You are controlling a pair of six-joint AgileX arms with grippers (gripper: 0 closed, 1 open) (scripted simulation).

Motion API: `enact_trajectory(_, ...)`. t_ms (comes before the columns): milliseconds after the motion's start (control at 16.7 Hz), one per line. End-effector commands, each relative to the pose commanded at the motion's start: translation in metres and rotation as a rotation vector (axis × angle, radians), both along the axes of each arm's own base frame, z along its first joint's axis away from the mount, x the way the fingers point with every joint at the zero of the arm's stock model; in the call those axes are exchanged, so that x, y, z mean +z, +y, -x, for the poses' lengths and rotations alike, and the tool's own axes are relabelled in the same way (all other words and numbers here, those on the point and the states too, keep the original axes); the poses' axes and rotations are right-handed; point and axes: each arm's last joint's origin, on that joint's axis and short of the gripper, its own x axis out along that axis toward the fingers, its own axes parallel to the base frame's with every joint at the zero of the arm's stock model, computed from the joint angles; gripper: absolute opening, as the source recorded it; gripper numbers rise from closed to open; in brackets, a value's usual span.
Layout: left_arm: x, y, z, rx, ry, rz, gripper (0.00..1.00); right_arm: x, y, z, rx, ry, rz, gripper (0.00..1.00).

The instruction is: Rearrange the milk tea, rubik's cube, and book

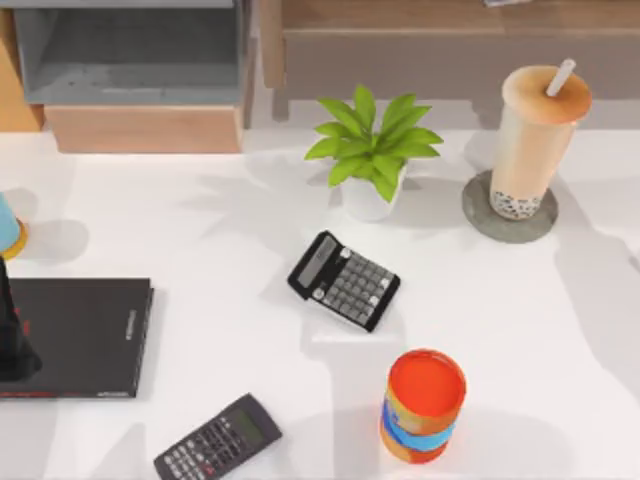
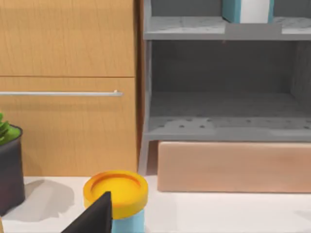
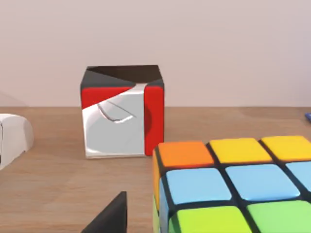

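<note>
White tabletop (image 1: 200,230), wood shelf behind. Milk tea (image 1: 535,135) on coaster (image 1: 478,215), likely spill guard. Rubik's cube (image 3: 233,184) just beside right gripper, on shelf; book (image 2: 245,9) on tabletop, below left gripper. Finger state cannot tell.

A rendered office or study: white desk (image 1: 520,330) with calculators (image 1: 344,281), a potted plant (image 1: 372,150), black book (image 1: 75,335), grey shelves (image 2: 223,87).

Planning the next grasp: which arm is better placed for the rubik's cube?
Probably right. The right wrist view has the rubik's cube close up on a wooden surface, so that arm is already beside it. The left arm stands over the black book at the table's left edge.
</note>
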Motion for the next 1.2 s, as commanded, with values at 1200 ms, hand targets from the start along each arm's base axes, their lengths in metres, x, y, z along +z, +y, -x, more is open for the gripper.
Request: enact_trajectory(1200,0.000,0.000,0.000,0.000,0.000,0.000,1.00,0.001,-0.002,0.031,-0.002,0.000,0.000,1.00)
